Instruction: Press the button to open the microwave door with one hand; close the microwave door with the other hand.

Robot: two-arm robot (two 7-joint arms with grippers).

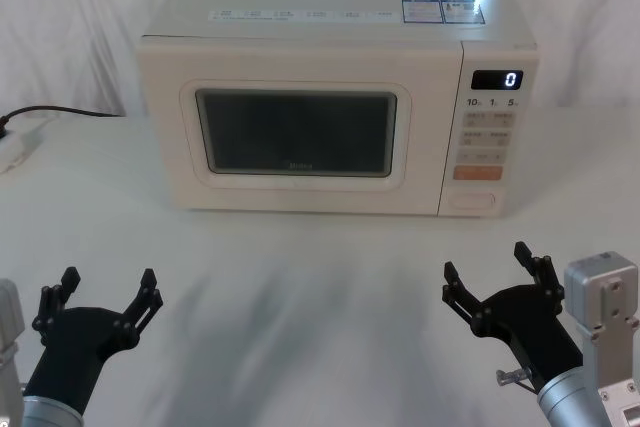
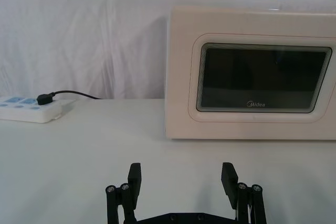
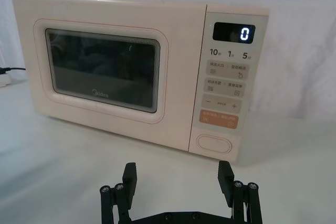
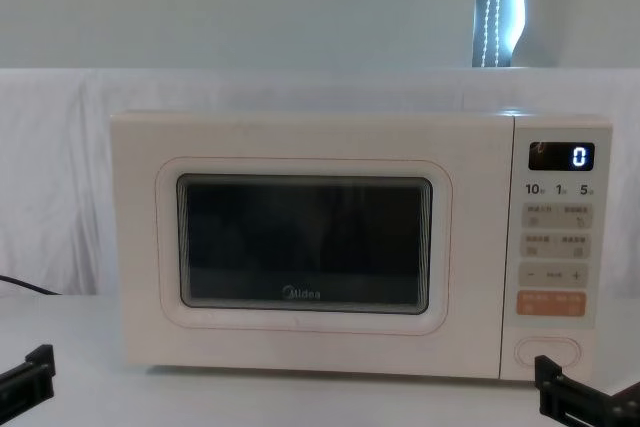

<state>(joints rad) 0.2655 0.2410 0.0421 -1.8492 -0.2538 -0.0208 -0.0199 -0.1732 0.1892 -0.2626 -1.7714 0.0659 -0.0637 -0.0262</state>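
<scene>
Power strip (image 2: pixel 29 108): far to my left on the white table (image 1: pixel 320 337), a black plug in it; its cord is cut off at the edge of the head view.
My left gripper (image 1: pixel 108 292): low in front of me, left of the microwave and well apart from it, fingers spread wide, holding nothing. My chest camera catches just one black tip (image 4: pixel 30 372) at its lower left.
Microwave door (image 1: pixel 300 127): shut flush with the cream body, straight ahead of me. The dark window hides whatever is inside; the small logo under it is readable from my wrist cameras.
Control panel (image 1: pixel 490 137): right of the door, display reading 0. The small key labels are too fine to read.
Door button (image 3: pixel 214 142): oval, at the bottom of that panel, untouched.
My right gripper (image 1: pixel 488 282): low, in front of the panel side, apart from it, fingers spread open and empty. Its silver-grey wrist block (image 1: pixel 603 302) is cropped by the frame edge.
</scene>
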